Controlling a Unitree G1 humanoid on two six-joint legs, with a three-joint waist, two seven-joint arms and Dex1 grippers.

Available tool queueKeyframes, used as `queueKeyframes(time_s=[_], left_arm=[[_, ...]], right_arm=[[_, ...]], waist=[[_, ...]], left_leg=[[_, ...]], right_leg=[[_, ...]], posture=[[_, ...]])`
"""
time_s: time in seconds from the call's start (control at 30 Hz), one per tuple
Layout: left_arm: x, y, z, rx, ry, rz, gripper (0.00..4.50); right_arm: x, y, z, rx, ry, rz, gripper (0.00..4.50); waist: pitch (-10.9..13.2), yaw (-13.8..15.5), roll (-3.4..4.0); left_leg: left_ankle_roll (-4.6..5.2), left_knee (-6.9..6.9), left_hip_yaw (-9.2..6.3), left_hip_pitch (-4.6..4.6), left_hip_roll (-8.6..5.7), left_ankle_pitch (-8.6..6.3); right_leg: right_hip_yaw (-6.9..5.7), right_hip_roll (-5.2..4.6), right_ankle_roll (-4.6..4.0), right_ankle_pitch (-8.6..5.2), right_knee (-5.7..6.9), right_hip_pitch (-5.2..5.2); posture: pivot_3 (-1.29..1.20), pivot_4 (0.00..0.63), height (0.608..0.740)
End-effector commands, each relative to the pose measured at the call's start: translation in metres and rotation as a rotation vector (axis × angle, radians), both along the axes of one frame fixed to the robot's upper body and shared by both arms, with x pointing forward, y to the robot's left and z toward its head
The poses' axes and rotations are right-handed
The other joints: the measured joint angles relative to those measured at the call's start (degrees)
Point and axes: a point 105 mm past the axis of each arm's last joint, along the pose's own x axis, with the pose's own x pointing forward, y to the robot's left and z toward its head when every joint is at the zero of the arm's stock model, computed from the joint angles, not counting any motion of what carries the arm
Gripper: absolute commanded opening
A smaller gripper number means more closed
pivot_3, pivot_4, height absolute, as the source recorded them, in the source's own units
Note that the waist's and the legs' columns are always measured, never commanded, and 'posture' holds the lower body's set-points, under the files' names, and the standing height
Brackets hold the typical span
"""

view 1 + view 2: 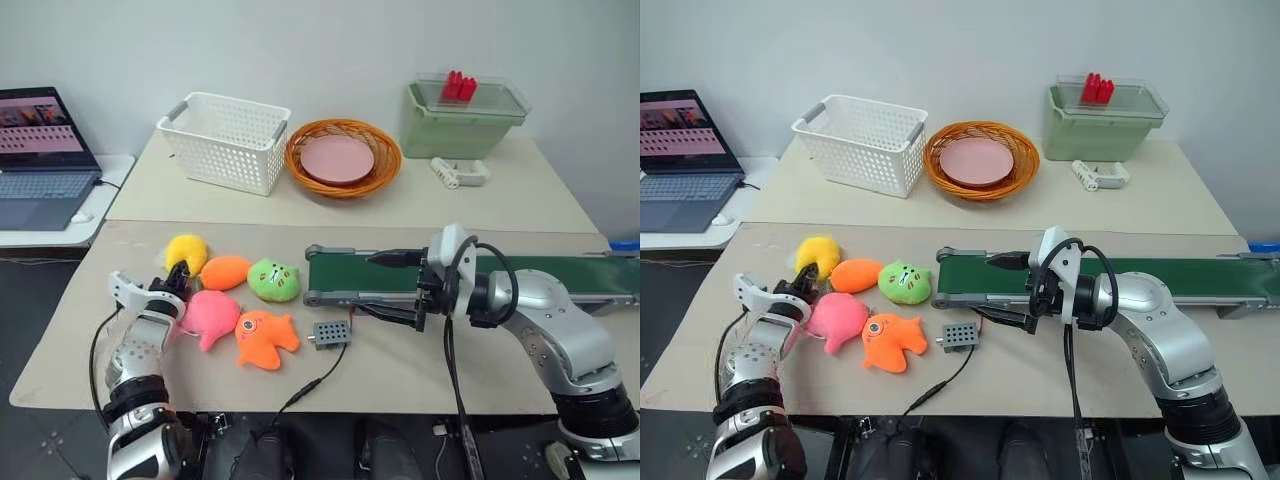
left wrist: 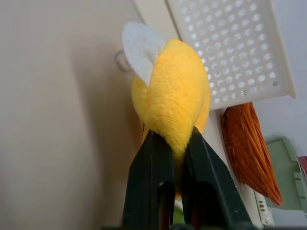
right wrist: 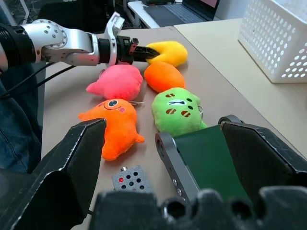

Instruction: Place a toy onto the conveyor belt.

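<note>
Yellow oval plush toy (image 2: 175, 103), one of five plush toys on the bench (image 1: 420, 365), sits pinched in the closed left tool (image 1: 179, 275); the right tool (image 1: 392, 287) gapes empty at the one dark green conveyor belt (image 1: 560, 275).

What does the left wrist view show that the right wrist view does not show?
The left wrist view alone shows the left gripper pinching the yellow toy from close up, and the orange wicker basket. The right wrist view alone shows the conveyor belt, the open right gripper, and the pink plush. Both show the yellow toy and the white basket.
</note>
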Motion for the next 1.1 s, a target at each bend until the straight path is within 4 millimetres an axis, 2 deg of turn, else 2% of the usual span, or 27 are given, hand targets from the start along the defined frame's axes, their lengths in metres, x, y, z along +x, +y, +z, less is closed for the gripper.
queueKeyframes(time_s=[0.03, 0.13, 0.23, 0.27, 0.33, 0.4, 0.47, 0.57, 0.67, 0.77, 0.9, 1.1], left_arm=[[-0.01, 0.017, 0.077, 0.311, -0.195, 0.151, 0.06], [-0.011, -0.006, 0.121, 0.531, -0.283, 0.131, 0.06], [-0.009, -0.045, 0.149, 0.817, -0.358, 0.027, 0.06], [-0.007, -0.07, 0.156, 0.964, -0.393, -0.059, 0.06], [-0.007, -0.116, 0.155, 1.259, -0.467, -0.23, 0.06], [-0.009, -0.134, 0.15, 1.399, -0.506, -0.308, 0.06], [-0.019, -0.177, 0.138, 1.706, -0.656, -0.463, 0.06], [-0.034, -0.212, 0.123, 1.971, -0.863, -0.603, 0.06], [-0.042, -0.224, 0.111, 2.121, -1.01, -0.675, 0.06], [-0.043, -0.227, 0.095, 2.212, -1.076, -0.746, 0.06], [-0.031, -0.226, 0.083, 2.301, -1.08, -0.776, 0.06], [-0.02, -0.237, 0.075, 2.427, -1.185, -0.771, 0.06]], right_arm=[[0.0, -0.005, 0.009, 0.007, -0.043, -0.009, 4.5], [0.001, -0.005, 0.008, 0.009, -0.038, -0.009, 4.5], [0.002, -0.004, 0.007, 0.011, -0.036, -0.005, 4.5], [0.003, -0.004, 0.007, 0.013, -0.037, -0.004, 4.5], [0.005, -0.003, 0.008, 0.015, -0.04, -0.004, 4.5], [0.005, -0.003, 0.009, 0.015, -0.042, -0.003, 4.5], [0.007, -0.006, 0.011, 0.011, -0.052, -0.013, 4.5], [0.009, -0.015, 0.014, -0.003, -0.067, -0.043, 4.5], [0.011, -0.032, 0.016, -0.031, -0.079, -0.096, 4.5], [0.009, -0.047, 0.016, -0.062, -0.083, -0.137, 4.5], [0.004, -0.057, 0.017, -0.078, -0.09, -0.173, 4.5], [-0.002, -0.066, 0.02, -0.089, -0.095, -0.216, 4.5]], waist=[[0.04, -0.05, -0.06], [0.04, -0.03, -0.06], [0.04, 0.43, -0.06], [0.04, 0.51, -0.06], [0.04, 0.63, -0.05], [0.04, 0.65, -0.04], [0.05, 0.47, -0.05], [0.05, 0.29, -0.03], [0.05, 0.23, -0.02], [0.05, 0.27, -0.02], [0.05, 0.39, -0.03], [0.05, 0.79, -0.04]], left_leg=[[0.01, 0.0, 0.0, -0.09, 0.0, 0.0], [0.02, -0.02, 0.03, -0.2, -0.03, -0.01], [0.08, -0.02, 0.02, -0.24, -0.07, -0.04], [0.12, -0.01, 0.02, -0.23, -0.08, -0.06], [0.2, 0.02, 0.03, -0.25, -0.09, -0.11], [0.21, 0.04, 0.08, -0.24, -0.12, -0.12], [0.23, 0.03, 0.13, -0.24, -0.08, -0.13], [0.19, -0.02, 0.16, -0.31, -0.05, -0.11], [0.14, -0.01, 0.2, -0.59, -0.05, -0.07], [0.09, -0.01, 0.26, -0.64, -0.05, 0.0], [0.14, 0.07, 0.28, -0.65, -0.05, 0.0], [0.41, 0.27, 0.27, -0.69, -0.05, -0.11]], right_leg=[[0.0, 0.0, 0.02, 0.02, -0.02, -0.06], [-0.03, 0.01, 0.07, 0.06, -0.03, -0.1], [-0.08, 0.02, 0.14, 0.1, -0.06, -0.04], [-0.08, 0.02, 0.16, 0.11, -0.07, -0.02], [-0.08, 0.02, 0.2, 0.13, -0.09, -0.01], [-0.05, 0.02, 0.22, 0.12, -0.17, -0.01], [-0.01, 0.02, 0.22, 0.12, -0.37, -0.06], [-0.01, 0.07, 0.18, 0.1, -0.32, -0.23], [0.03, 0.06, 0.16, 0.11, -0.15, -0.64], [0.02, 0.09, 0.16, 0.11, -0.03, -0.72], [0.03, 0.09, 0.18, 0.11, -0.04, -0.71], [0.11, 0.04, 0.28, 0.17, 0.01, -0.7]], posture=[[0.0, 0.15, 0.74], [0.0, 0.15, 0.74], [0.0, 0.15, 0.74], [0.0, 0.15, 0.74], [0.0, 0.15, 0.74], [0.0, 0.15, 0.74], [0.0, 0.15, 0.74], [0.0, 0.15, 0.74], [0.0, 0.15, 0.74], [0.0, 0.15, 0.74], [0.0, 0.15, 0.74], [0.0, 0.15, 0.74]])
